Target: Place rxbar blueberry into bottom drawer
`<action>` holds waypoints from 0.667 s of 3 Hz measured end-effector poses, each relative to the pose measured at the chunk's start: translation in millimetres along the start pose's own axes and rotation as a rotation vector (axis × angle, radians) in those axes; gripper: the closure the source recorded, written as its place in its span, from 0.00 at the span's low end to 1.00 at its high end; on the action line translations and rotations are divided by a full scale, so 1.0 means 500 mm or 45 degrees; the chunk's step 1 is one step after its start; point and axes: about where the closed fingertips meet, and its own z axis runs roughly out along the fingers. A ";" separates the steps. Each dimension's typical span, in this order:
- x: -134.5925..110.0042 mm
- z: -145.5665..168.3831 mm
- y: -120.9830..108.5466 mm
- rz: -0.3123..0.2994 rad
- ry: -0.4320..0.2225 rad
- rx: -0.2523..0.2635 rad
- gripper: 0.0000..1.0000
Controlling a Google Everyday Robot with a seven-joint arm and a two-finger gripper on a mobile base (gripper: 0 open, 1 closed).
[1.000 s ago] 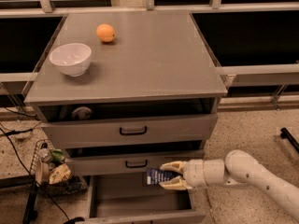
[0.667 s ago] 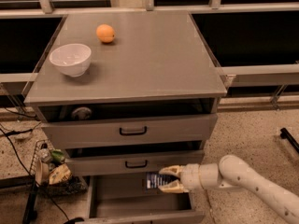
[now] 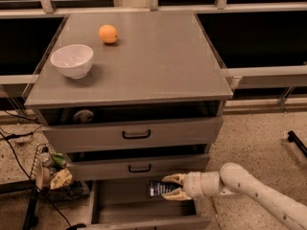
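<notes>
The table (image 3: 158, 66) is a grey unit with a flat top and three drawers in its front face.

**Top of the table**
- A white bowl (image 3: 72, 60) stands upright near the table's left edge.
- An orange (image 3: 108, 33) lies toward the table's rear, left of its middle and apart from the bowl.

**Front of the table**
- The top drawer (image 3: 134, 134) and the middle drawer (image 3: 139, 167) each carry a black handle. Both are pulled out slightly, with a dark gap above each.
- The bottom drawer (image 3: 122, 202) is at the foot of the table and is pulled well out. Its grey floor shows.

**Arm and hand**
- The white arm (image 3: 259, 191) enters from the lower right of the table's front.
- The hand (image 3: 171, 187) is just below the middle drawer's front, over the right part of the open bottom drawer.
- The hand is clenched on the bar (image 3: 157, 189), with one finger (image 3: 173, 178) above it and one below.

**Bar**
- The bar is dark blue with white lettering. It projects left from the fingers and is held above the drawer's floor. Whether it touches the floor cannot be told.

**Beside the table**
- A wire basket (image 3: 48, 178) with small items sits on the floor at the table's lower left.
</notes>
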 end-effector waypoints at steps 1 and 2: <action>0.054 0.037 0.000 -0.001 0.005 -0.035 1.00; 0.124 0.078 -0.002 -0.008 0.002 -0.061 1.00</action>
